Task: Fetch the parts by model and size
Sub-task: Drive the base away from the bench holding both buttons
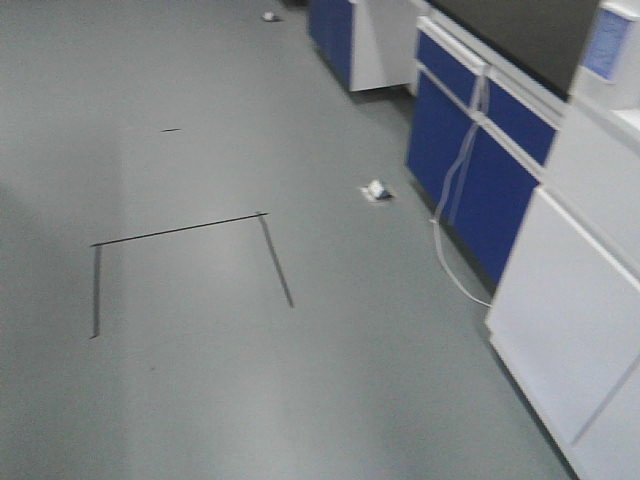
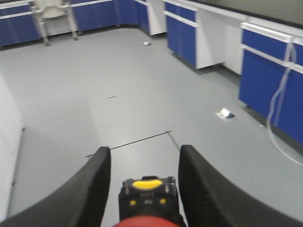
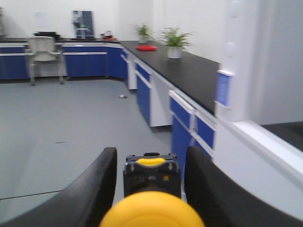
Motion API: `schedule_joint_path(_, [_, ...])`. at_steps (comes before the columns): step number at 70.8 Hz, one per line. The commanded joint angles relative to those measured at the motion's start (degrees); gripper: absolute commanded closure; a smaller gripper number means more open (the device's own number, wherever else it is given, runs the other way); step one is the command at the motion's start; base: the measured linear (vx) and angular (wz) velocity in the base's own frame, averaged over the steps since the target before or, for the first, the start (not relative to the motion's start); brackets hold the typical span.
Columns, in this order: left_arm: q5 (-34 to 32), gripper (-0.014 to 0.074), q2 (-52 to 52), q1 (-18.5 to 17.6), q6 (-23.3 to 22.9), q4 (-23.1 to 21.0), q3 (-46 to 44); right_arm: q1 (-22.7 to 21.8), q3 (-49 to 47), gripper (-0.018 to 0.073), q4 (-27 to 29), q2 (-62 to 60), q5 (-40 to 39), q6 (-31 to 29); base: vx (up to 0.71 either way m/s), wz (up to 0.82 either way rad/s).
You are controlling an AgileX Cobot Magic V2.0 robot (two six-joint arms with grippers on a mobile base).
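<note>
Both parts are off the ground, one in each gripper, with the lab floor beyond them. In the left wrist view the red-capped push-button switch (image 2: 148, 221) sits between the dark fingers, its black body (image 2: 147, 195) pointing outward. My left gripper (image 2: 145, 150) is shut on it. In the right wrist view the yellow-capped switch (image 3: 151, 211) fills the bottom of the frame, its black body (image 3: 151, 177) ahead of the cap. My right gripper (image 3: 151, 150) is shut on that one. Neither arm shows in the front view.
Grey floor with black tape lines (image 1: 180, 232). Blue and white cabinets (image 1: 480, 160) run along the right, with a white cable (image 1: 450, 200) hanging to the floor. A floor socket (image 1: 377, 191) lies near them. A chair (image 3: 45, 52) and potted plants (image 3: 174, 40) stand further off.
</note>
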Motion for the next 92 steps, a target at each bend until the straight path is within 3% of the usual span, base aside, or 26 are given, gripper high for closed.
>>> schedule_joint_path(1, [-4.89, 0.0601, 0.67, -0.42, 0.03, -0.47, -1.53, -0.18, -1.42, 0.0565, -0.38, 0.78, -4.63, 0.00, -0.06, 0.63])
schedule_joint_path(52, [-4.89, 0.0601, 0.67, -0.42, 0.03, -0.47, -1.53, -0.18, -1.42, 0.0565, -0.38, 0.78, -4.63, 0.00, 0.05, 0.30])
schedule_joint_path(92, [-4.89, 0.0601, 0.67, -0.42, 0.03, -0.47, -1.53, -0.18, -1.42, 0.0565, -0.38, 0.78, -4.63, 0.00, 0.29, 0.06])
